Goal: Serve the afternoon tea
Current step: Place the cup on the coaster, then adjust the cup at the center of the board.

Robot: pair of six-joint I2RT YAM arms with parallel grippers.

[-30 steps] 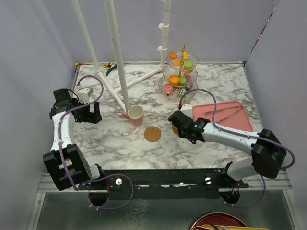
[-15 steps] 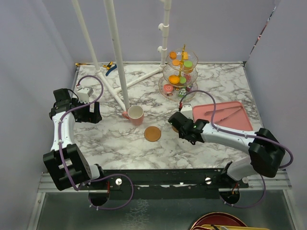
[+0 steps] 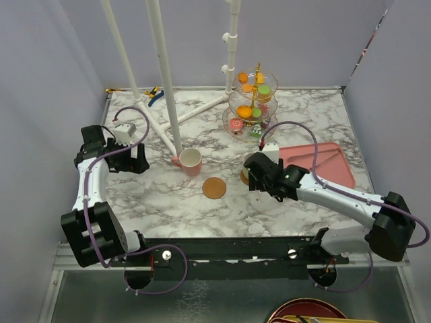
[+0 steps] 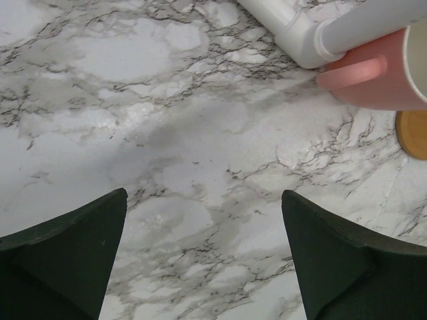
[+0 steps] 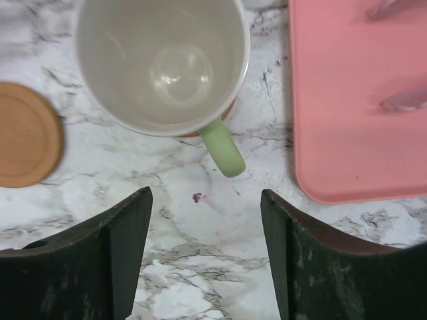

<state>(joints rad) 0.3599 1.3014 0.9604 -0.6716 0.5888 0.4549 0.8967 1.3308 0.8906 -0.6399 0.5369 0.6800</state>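
Step in hand, by my judgement: getting each mug onto a coaster. Items below run large to small.

- Three-tier stand [image 3: 252, 104]: well ahead of my right gripper [image 5: 205, 220]. It carries macarons and cakes [image 3: 246, 111], and neither arm is near it.
- Pink tray [image 5: 353, 100]: just right of the right gripper, flat on the tabletop [image 3: 168, 198]. Two thin pieces lie on it; I cannot tell what they are.
- Pale-green mug [image 5: 163, 63]: upright and empty, directly ahead of the right gripper, its handle pointing back toward the gap. It sits on the first coaster [image 5: 195, 133], of which only a brown sliver shows. The right gripper is spread wide, clear of the handle, with nothing in it.
- Pink mug [image 4: 393, 73]: upright, ahead and right of my left gripper [image 4: 203, 200]. It stands against a white pipe [image 4: 320, 27], on bare marble with no coaster under it. The left gripper is fully spread and empty.
- Free coaster [image 3: 214, 188]: bare, ahead-left of the right gripper, between the two mugs.

Next move, as I judge it: the pink mug goes onto the free coaster. The left gripper is closest. It would have to reach forward-right, close on the handle or rim, and lift clear of the pipe without tipping the mug.

Surface: white marble pattern with grey veins. Room: lilac walls and a white pipe frame over the far left.
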